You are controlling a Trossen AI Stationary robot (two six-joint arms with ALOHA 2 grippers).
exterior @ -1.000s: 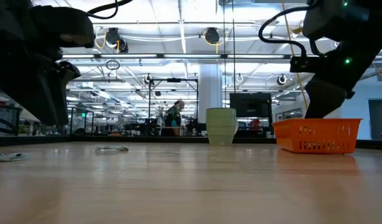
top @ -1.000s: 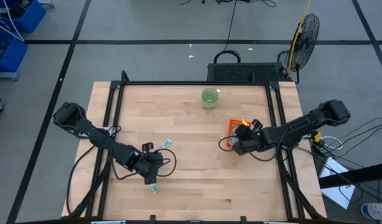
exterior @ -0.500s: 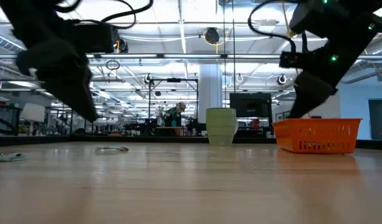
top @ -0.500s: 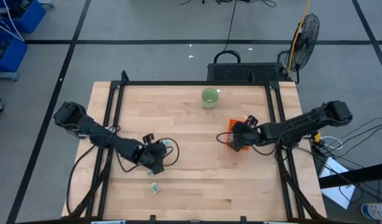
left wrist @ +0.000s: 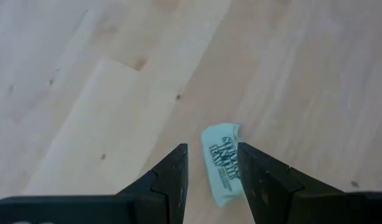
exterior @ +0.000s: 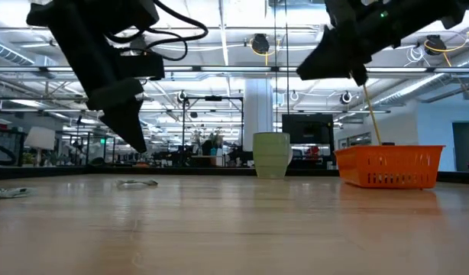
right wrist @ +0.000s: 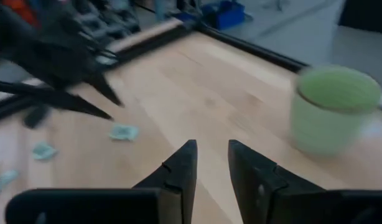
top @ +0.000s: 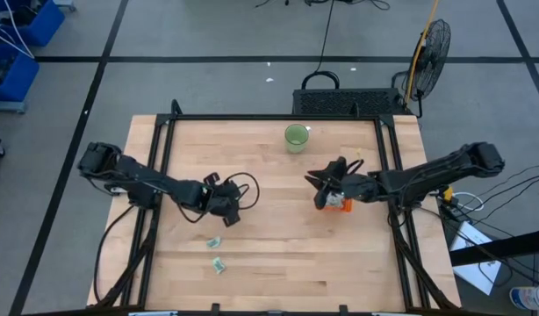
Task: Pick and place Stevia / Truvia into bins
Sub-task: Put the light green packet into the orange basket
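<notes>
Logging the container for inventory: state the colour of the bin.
Orange. The bin shows best in the low view, standing on the table right of the green cup.

Orange bin (exterior: 389, 166), low-walled, upright on the worktop's right half, mostly hidden from above. Pale green-white sachets flat on the left half: two (top: 213, 243) (top: 219, 265) near the front edge, another (left wrist: 223, 163) printed side up, edge curled.

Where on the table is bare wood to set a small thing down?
Free: the near strip of table right of the two sachets, and the far left corner beside the green cup. Crowded: around the left gripper, and around the right gripper by the orange bin.
</notes>
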